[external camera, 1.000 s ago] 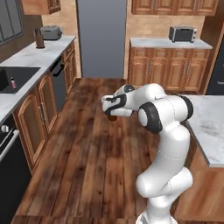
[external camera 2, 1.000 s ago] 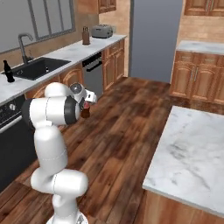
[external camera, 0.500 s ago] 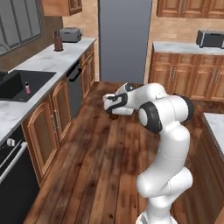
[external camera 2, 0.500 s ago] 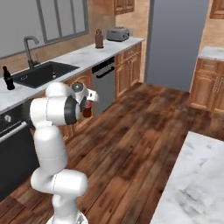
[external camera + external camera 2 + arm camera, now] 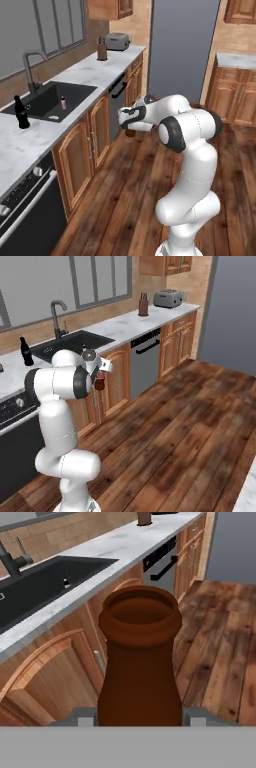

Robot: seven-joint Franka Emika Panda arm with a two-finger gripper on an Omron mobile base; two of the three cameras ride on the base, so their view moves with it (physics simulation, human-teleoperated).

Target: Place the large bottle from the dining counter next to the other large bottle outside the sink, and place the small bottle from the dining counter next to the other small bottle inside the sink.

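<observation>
The hand (image 5: 137,721) is shown clamped on the large bottle (image 5: 139,657), a brown glass vessel seen from the hand view with one dark finger pressed against each side of its body; in the base views the bottle (image 5: 99,380) is seen hanging just below the hand, carried over the wooden floor. Compared with the pictures of a second ago, the whole scene has been shifted sideways in both base views, which is read as the base having been driven toward the sink side, not as a move of the things; the grip has stayed as it was. The sink (image 5: 54,102) and its bench (image 5: 30,145) are now brought ahead of and to the left of the hand. The other large bottle (image 5: 20,113) is seen upright on the bench beyond the sink. A small pale object (image 5: 63,102) inside the sink is probably the other small bottle, though it is too small for certainty. Transport is judged nearly complete, with placement beside the black bottle not yet done.
</observation>
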